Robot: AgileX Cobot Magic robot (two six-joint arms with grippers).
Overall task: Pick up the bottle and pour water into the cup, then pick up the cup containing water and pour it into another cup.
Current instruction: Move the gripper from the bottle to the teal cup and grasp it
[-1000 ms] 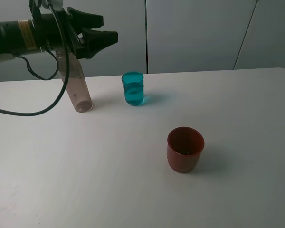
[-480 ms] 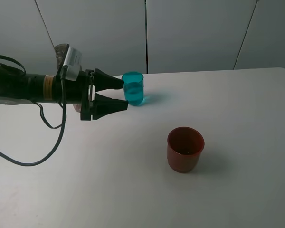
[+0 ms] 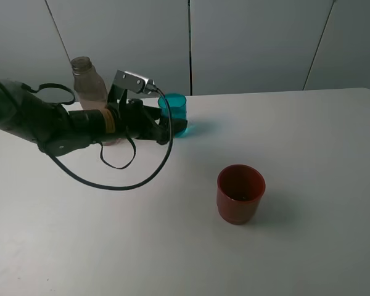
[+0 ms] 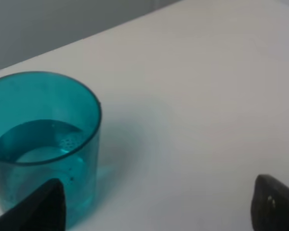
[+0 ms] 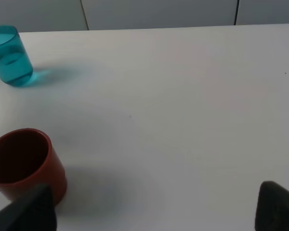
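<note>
Bottle (image 3: 86, 83) upright at table's (image 3: 308, 135) rear edge; cup (image 3: 177, 114) holds water, first pour apparently done. Left claw (image 4: 156, 207) wide open, empty, beside cup. Red cup (image 3: 240, 194) awaits.

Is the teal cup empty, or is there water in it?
It holds water: the teal cup shows a liquid surface partway up its wall in the left wrist view, and it stands upright.
</note>
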